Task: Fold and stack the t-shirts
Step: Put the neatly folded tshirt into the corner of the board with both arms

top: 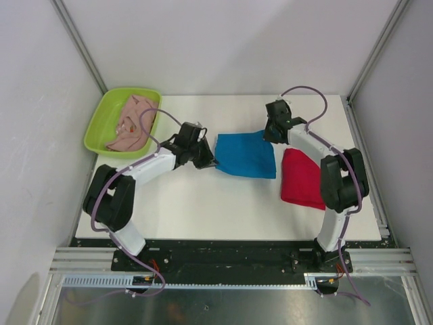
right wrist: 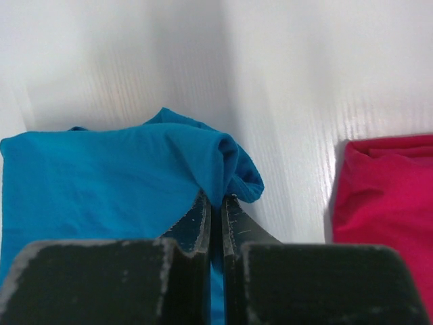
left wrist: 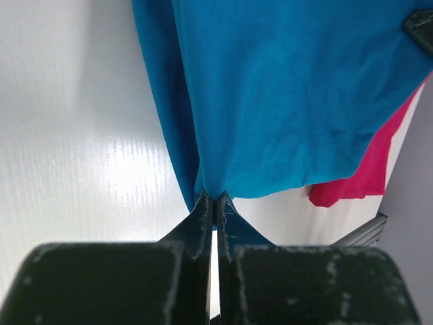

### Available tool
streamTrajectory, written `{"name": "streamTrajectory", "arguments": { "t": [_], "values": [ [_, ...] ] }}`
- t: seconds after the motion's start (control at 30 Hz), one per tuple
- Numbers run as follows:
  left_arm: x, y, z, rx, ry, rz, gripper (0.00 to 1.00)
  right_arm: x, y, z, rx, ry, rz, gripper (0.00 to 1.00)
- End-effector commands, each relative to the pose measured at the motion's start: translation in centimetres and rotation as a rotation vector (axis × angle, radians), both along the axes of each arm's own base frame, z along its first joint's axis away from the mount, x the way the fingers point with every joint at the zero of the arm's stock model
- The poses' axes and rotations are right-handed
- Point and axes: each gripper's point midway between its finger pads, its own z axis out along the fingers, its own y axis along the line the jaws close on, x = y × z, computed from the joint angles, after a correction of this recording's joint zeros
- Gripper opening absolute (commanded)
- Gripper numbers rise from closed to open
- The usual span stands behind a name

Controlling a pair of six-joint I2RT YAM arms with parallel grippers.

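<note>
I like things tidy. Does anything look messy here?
Only the pink t-shirt, crumpled in a heap inside the green tray, far left. The red t-shirt lies folded; the left hand and right hand pinch the blue t-shirt.

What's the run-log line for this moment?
left gripper: shut on blue shirt corner | right gripper: shut on opposite corner | red shirt: on table, beside blue | pink shirt: in tray

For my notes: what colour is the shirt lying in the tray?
The shirt is pale pink; the top view shows it best.
</note>
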Motion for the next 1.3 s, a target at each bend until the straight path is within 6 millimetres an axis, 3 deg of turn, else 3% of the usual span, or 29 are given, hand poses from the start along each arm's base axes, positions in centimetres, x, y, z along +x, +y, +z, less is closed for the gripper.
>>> {"name": "streamTrajectory", "arguments": {
  "t": [0.0,0.27,0.63,0.97,1.1,1.27],
  "values": [
    [0.2,-1.8,5.4,-0.071,-0.099,-0.064,0.00,0.6,-1.5,5.2,-0.052,-0.100,-0.036,0.00],
    [-1.1,-5.3,8.0,-0.105,-0.141,-0.138,0.00,-1.5,-4.6,7.7,-0.093,-0.123,-0.100,0.00],
    [-3.3,-11.7,10.3,-0.148,-0.171,-0.237,0.00,-5.4,-11.8,9.7,-0.069,-0.138,-0.258,0.00],
    [-4.9,-17.6,9.8,-0.158,-0.167,-0.329,0.00,-8.6,-18.2,9.2,-0.073,-0.121,-0.423,0.00],
    [-4.9,-19.0,9.2,-0.155,-0.159,-0.346,0.00,-9.3,-20.4,9.1,-0.073,-0.126,-0.480,0.00],
    [-4.2,-20.2,9.5,-0.166,-0.163,-0.353,0.00,-9.2,-21.7,9.4,-0.056,-0.143,-0.511,0.00]
  ]
}}
